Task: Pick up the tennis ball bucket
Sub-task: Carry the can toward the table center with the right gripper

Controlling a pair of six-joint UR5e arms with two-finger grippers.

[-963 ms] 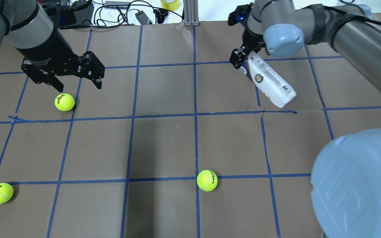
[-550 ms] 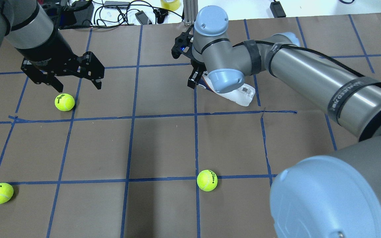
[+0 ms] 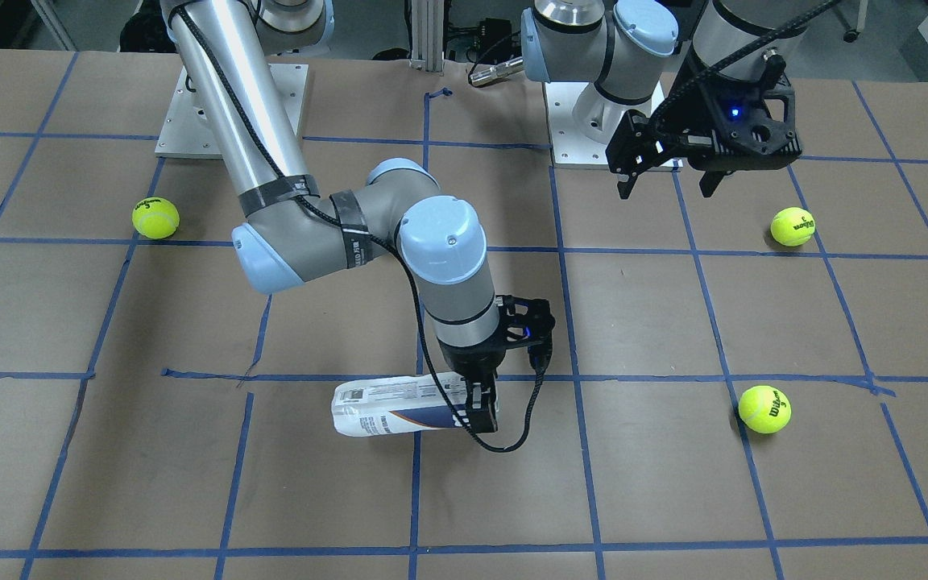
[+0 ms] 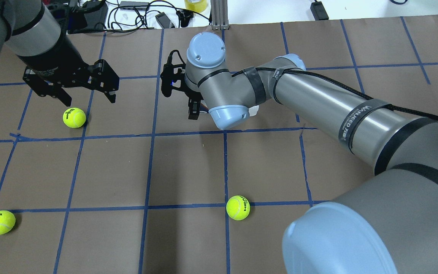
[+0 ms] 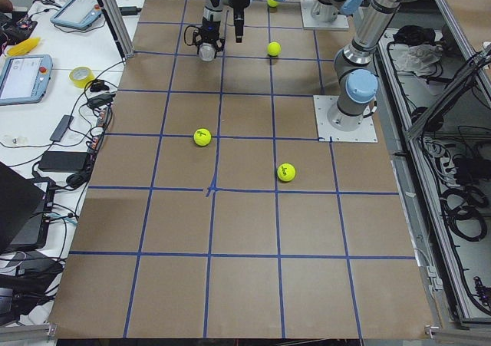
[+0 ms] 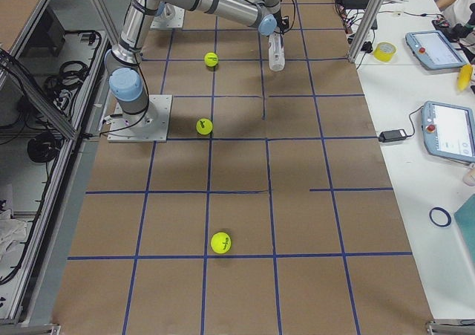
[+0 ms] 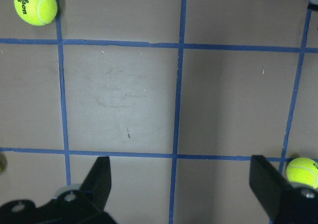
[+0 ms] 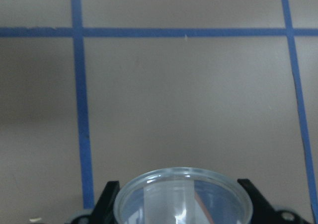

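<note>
Five tennis balls (image 3: pixel 764 408), one bucket (image 3: pixel 387 407)

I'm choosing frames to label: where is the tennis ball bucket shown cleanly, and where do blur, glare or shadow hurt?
Front-facing: tennis ball bucket sharp, evenly lit. Overhead: right arm hides nearly all of it; soft shadow mid-table. Right wrist: only its clear rim, close and soft. Side views: too small.

One ball (image 4: pixel 74 117) lies far left, another ball (image 4: pixel 0 222) near left, a third (image 4: pixel 238 207) centrally (all well apart). Blue tape lines (image 4: pixel 108 208) grid the table (image 4: pixel 188 171); cables (image 4: pixel 131 17) lie beyond.
</note>
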